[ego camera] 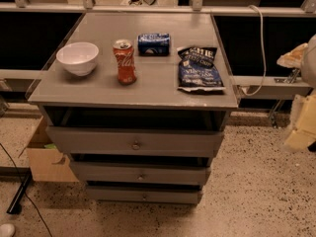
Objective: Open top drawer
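The grey cabinet (98,90) stands in the middle of the view. Its top drawer (89,141) is the widest one, with a small round metal knob (136,145) at its centre. The drawer front stands out a little further than the two narrower drawers (98,173) below it, with a dark gap above it. My gripper (302,125) shows as pale arm parts at the right edge. It is well above the drawer and well to the right of it, touching nothing.
On the cabinet top are a white bowl (78,57), a red soda can (125,61), a blue soda can on its side and a dark chip bag (199,69). A cardboard box (45,161) sits on the floor at left. A white cable (260,43) hangs at right.
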`<state>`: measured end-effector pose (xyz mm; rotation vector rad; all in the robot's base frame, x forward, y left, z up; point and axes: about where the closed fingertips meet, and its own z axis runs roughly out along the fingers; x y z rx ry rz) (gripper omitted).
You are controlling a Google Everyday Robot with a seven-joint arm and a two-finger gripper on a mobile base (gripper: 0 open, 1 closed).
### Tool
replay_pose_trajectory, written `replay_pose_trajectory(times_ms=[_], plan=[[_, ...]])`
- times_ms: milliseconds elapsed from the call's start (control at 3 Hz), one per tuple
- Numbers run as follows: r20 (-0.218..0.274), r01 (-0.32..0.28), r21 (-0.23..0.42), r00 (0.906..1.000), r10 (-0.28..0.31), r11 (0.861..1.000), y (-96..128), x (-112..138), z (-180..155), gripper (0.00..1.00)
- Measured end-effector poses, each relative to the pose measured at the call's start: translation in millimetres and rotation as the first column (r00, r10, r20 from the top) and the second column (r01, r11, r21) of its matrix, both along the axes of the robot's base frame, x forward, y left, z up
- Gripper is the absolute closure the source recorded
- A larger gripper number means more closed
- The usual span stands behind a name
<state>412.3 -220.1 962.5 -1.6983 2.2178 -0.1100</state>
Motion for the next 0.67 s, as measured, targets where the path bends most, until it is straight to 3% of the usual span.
replay_pose_trajectory(times_ms=[667], plan=[[-0.02, 0.003, 0.03, 0.9998, -0.002, 1.0, -5, -19, -27, 0.0]])
